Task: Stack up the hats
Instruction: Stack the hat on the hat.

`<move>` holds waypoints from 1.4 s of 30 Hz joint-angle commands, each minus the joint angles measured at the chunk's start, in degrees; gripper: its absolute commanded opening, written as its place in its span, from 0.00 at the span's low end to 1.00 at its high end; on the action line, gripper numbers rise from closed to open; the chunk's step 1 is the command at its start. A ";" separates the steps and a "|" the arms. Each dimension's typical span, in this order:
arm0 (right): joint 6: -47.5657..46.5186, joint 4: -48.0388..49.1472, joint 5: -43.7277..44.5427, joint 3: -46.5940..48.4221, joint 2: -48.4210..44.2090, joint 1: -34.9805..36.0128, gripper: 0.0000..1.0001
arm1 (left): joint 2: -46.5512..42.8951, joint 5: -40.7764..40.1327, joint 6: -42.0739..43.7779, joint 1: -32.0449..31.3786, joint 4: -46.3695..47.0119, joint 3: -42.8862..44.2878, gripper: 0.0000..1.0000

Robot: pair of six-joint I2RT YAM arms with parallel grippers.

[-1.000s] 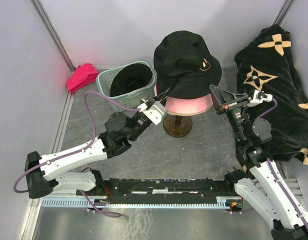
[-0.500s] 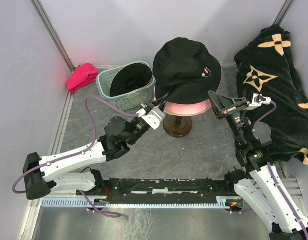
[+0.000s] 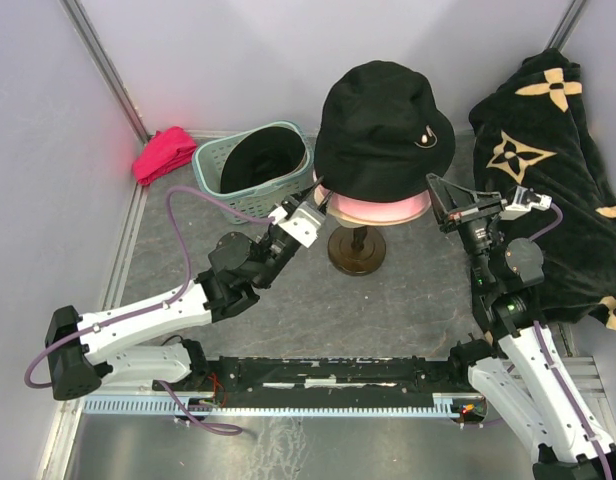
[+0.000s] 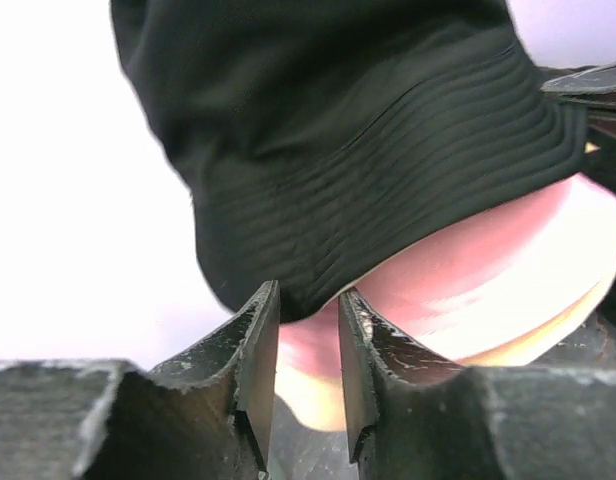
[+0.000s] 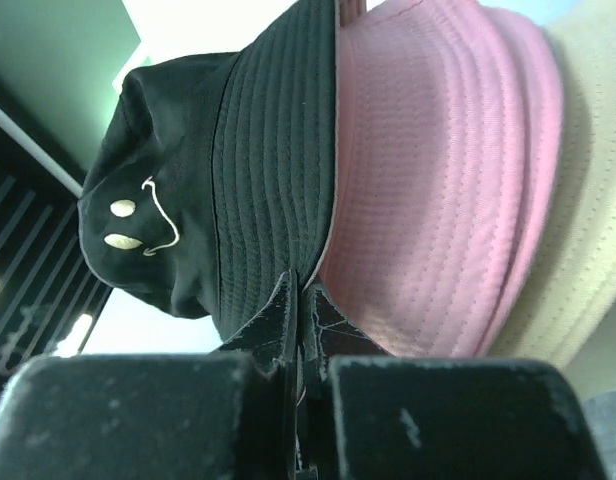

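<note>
Top view: black hat (image 3: 383,125) hides most of pink hat (image 3: 380,209); patterned black cloth (image 3: 553,165) cropped at 3 o'clock.

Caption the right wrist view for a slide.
Right fingers pinch black hat's brim, stacked over pink hat and cream hat.

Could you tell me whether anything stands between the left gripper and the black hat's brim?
Nothing visible does. The left gripper is open right at the brim edge of the black hat, which sits over the pink hat.

Left claw (image 4: 306,300) slightly parted, right claw (image 5: 300,290) pinched shut, both reaching inward.
</note>
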 commanded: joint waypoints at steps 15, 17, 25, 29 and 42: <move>-4.11 -2.60 2.06 2.85 1.98 -1.66 0.02 | -2.96 -14.25 -5.01 0.85 3.56 -0.11 0.49; -4.52 -2.76 1.88 3.18 1.88 -1.66 0.02 | -2.80 -14.64 -5.25 1.03 3.67 0.07 0.51; -5.17 -2.85 1.36 4.07 2.00 -1.69 0.02 | -3.21 -8.98 -24.84 10.85 -8.24 5.10 0.62; -5.28 -2.87 0.91 4.63 2.22 -1.75 0.02 | -3.99 9.29 -43.97 26.56 -14.00 7.33 0.62; -6.04 -4.44 -0.06 6.93 2.79 -1.81 0.02 | 1.11 32.45 -76.92 43.81 -2.65 7.32 0.66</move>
